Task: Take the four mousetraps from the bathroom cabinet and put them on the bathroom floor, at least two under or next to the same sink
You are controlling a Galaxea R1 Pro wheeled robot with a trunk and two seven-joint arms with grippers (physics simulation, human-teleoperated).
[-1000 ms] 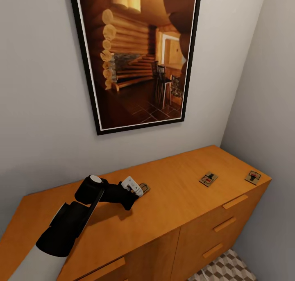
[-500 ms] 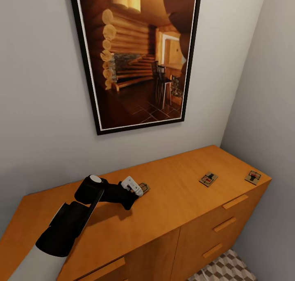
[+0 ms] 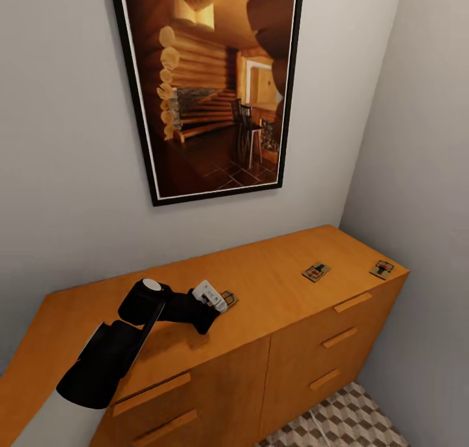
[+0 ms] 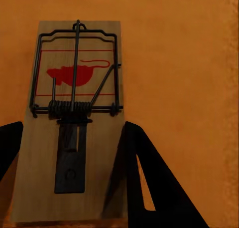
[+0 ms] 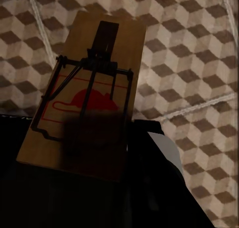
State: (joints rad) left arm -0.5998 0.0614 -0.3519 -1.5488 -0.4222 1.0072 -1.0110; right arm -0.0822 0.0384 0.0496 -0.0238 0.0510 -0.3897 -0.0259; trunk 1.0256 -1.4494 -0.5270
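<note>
The orange-brown cabinet [image 3: 260, 369] stands against the wall. My left gripper [image 3: 220, 302] rests low over its top, shut on a mousetrap [image 3: 228, 298]. In the left wrist view that mousetrap [image 4: 74, 123] is a wooden plate with a red mouse print and a black wire bar, with a dark finger [image 4: 144, 183] against each long side. Two more mousetraps [image 3: 316, 272] [image 3: 382, 268] lie at the cabinet top's right end. In the right wrist view my right gripper [image 5: 84, 148] is shut on another mousetrap [image 5: 92, 83], tilted above the cube-patterned bathroom floor [image 5: 199, 63].
A large framed picture [image 3: 208, 82] hangs on the grey wall above the cabinet. A second wall [image 3: 430, 173] closes the corner on the right. A strip of tiled floor [image 3: 339, 424] shows below the right drawers with their bar handles [image 3: 342, 337].
The whole head view has shifted: cabinet, picture and the two loose traps slid left and farther off, showing more drawers and floor. The left gripper and its trap kept their place in the picture.
</note>
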